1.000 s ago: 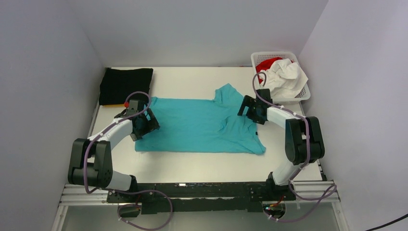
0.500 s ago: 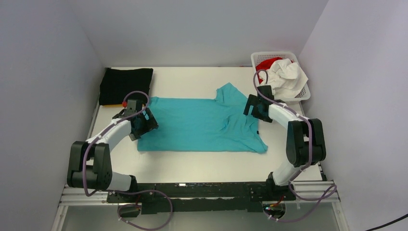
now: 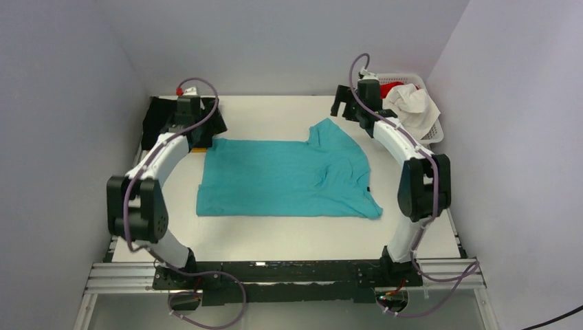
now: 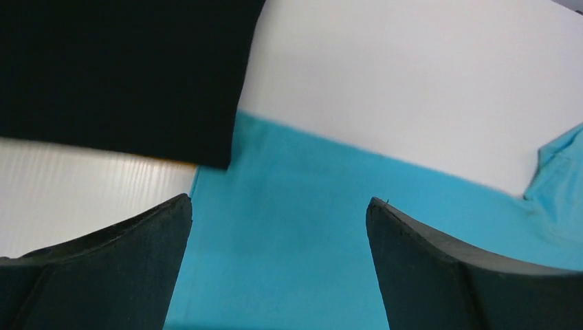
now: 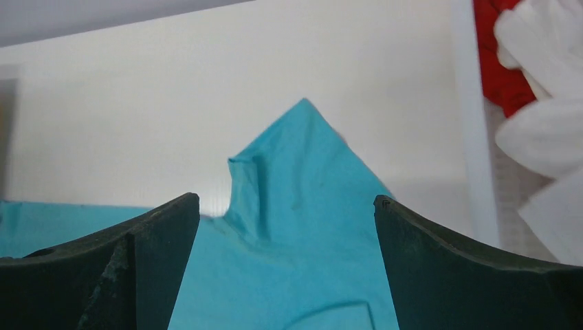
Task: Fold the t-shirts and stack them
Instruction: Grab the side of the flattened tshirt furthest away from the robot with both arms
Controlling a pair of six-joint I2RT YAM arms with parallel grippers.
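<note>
Both arms have swung away from the sides of the turquoise t-shirt (image 3: 282, 179) and now reach toward the back of the table (image 3: 275, 237). The shirt has barely shifted. It lies spread flat in the middle of the table, hem end toward the left arm and neck end toward the right, with one sleeve (image 5: 302, 158) pointing toward the far edge.

The left gripper (image 4: 278, 201) hangs over the shirt's far left corner, jaws spread wide and holding nothing. Just beyond it a folded black t-shirt (image 4: 117, 69) sits at the far left, its near edge overlapping that corner. The right gripper (image 5: 286, 198) hovers above the sleeve, also fully released and empty. To its right stands a white basket (image 3: 432, 139) holding a crumpled white t-shirt (image 3: 412, 110) and a red t-shirt (image 3: 390, 88).

The turquoise cloth looks thin, light and limp. It would likely sag and crease when lifted and slide easily on the smooth tabletop. Good places to pinch appear to be the far hem corner for the left gripper and the sleeve or shoulder edge for the right, taking only the layers meant to move. The overlapping black shirt could be dragged along.
</note>
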